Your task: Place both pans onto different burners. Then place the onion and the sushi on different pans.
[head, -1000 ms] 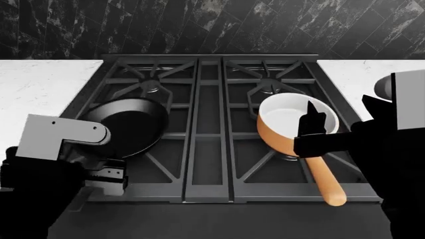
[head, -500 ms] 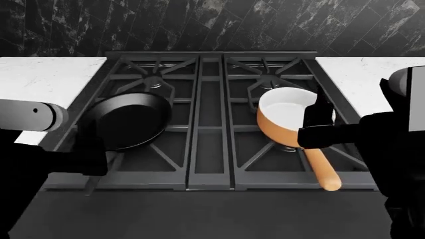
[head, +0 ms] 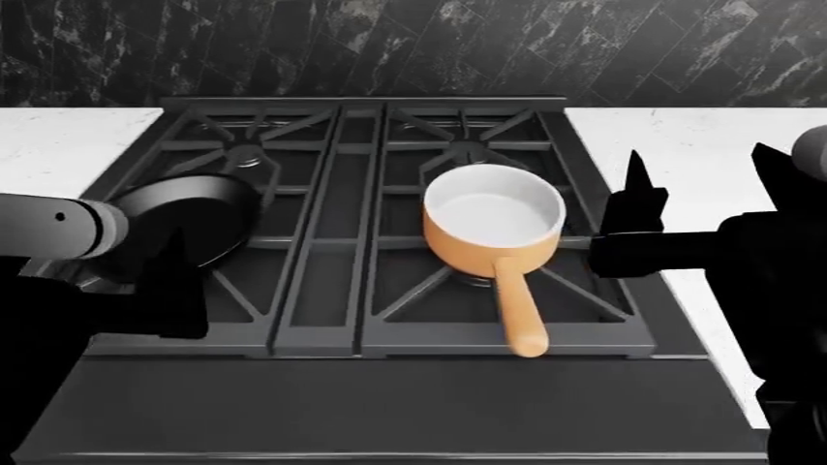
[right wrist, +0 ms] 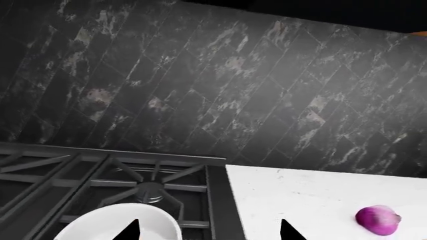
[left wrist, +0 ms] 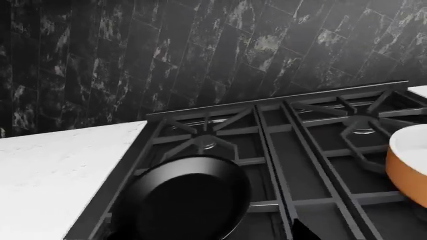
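The right hand point(head: 636, 208) hangs beside the right side of the orange saucepan point(head: 494, 221). It holds nothing. In the right wrist view two dark finger tips point(right wrist: 128, 231) stand wide apart, so this hand is open. I think it is free so it can go for the food next.

The saucepan sits on the grate over the front right burner of the stove point(head: 323, 320), near the right edge. It is white inside and has nothing in it. Its long tan handle point(head: 517, 308) points to the front edge, so it looks easy to reach.

The onion point(right wrist: 377, 219) lies on the white bench point(right wrist: 313, 195), right of the stove, well apart from the saucepan. This hand is the closer one to it.

The left hand point(head: 174, 291) is a dark shape by the front left corner of the stove. I cannot tell if its fingers are apart or together. The black frying pan point(head: 181, 225) sits just beside it, on the grate near the left edge, and it is bare too.

Both pans look set on different burners, so that part seems done. I cannot see the sushi anywhere.
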Robot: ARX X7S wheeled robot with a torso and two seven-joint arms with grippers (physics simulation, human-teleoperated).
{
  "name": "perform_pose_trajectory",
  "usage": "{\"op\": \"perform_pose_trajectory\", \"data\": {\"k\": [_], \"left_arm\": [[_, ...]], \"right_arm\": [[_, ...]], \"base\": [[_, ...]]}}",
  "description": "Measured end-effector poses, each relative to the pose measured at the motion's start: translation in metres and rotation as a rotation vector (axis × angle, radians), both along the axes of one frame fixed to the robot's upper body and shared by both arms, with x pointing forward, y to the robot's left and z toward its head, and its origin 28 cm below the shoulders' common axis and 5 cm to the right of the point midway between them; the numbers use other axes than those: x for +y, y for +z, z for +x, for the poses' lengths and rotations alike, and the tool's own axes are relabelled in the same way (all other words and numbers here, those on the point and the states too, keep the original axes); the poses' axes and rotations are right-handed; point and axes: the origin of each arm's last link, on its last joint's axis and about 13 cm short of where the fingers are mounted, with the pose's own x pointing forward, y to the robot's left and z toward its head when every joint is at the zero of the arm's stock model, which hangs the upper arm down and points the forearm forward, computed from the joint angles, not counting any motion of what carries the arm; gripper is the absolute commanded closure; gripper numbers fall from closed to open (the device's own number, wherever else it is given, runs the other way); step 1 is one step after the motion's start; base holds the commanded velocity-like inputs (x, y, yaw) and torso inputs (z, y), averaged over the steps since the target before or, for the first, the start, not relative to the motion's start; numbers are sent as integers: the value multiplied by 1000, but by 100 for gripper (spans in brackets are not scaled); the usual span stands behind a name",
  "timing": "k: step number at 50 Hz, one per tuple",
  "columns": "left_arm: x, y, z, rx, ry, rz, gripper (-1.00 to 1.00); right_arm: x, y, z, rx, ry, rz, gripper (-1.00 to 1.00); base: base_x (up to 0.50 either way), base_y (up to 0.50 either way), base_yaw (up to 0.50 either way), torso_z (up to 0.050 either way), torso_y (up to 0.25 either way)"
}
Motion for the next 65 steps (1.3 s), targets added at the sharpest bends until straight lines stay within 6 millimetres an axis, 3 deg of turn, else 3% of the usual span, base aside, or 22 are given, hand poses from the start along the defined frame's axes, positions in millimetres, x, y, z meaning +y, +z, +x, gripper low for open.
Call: {"op": "perform_pose_trajectory", "data": {"k": [65], "left_arm": [[-3, 4, 3, -15, -11, 31, -100]], "right_arm": [[-1, -3, 0, 0, 27, 32, -100]], "base": [[0, -500, 0, 0, 0]]}}
